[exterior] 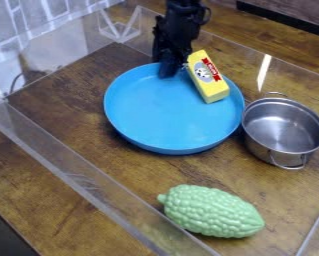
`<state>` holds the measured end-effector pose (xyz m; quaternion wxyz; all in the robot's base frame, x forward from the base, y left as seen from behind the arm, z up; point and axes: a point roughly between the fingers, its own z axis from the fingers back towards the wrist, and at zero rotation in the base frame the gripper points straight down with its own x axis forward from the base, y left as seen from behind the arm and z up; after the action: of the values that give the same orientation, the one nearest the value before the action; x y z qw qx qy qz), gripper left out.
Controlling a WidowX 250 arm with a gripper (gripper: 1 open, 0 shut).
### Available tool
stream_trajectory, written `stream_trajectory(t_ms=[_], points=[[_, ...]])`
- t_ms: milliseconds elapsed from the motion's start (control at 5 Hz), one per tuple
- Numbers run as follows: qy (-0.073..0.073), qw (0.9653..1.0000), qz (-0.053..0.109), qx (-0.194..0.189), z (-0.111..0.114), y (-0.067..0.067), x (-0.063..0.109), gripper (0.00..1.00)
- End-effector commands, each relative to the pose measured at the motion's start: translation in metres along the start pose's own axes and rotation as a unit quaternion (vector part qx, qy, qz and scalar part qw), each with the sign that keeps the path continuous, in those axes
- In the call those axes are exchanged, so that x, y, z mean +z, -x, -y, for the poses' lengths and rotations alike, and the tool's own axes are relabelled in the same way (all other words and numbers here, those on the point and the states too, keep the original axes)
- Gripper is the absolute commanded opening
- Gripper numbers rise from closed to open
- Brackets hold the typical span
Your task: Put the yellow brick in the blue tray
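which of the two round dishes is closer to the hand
The blue tray: the hand stands at its far rim. The steel pot sits off to the right, apart.

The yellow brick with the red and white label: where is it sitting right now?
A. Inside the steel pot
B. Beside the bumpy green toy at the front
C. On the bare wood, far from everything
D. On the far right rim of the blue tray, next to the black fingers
D. The yellow brick rests on the far right rim of the blue tray, next to the fingers, away from the steel pot and green toy.
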<state>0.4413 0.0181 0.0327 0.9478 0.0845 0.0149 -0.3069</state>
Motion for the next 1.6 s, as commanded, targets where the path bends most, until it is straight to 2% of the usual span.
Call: stream_trajectory(t_ms=[0, 200, 400, 600, 800, 1000, 1200, 1400], points=[[-0.026, 0.9992, 0.03, 0.003, -0.0113, -0.0063, 0.0273, 1.0], [-0.029, 0.9992, 0.028, 0.0, -0.0124, -0.0056, 0.0266, 0.0], [-0.033, 0.9992, 0.024, -0.002, -0.0145, -0.004, 0.0248, 1.0], [-0.034, 0.9992, 0.021, -0.002, -0.0157, -0.003, 0.023, 1.0], [-0.035, 0.9992, 0.02, -0.005, -0.0151, -0.0025, 0.0219, 0.0], [-0.037, 0.9991, 0.019, -0.007, -0.0152, -0.0017, 0.0228, 1.0], [-0.034, 0.9992, 0.018, -0.005, -0.0143, -0.0016, 0.0218, 1.0], [-0.033, 0.9992, 0.018, -0.008, -0.0128, -0.0018, 0.0219, 0.0]])
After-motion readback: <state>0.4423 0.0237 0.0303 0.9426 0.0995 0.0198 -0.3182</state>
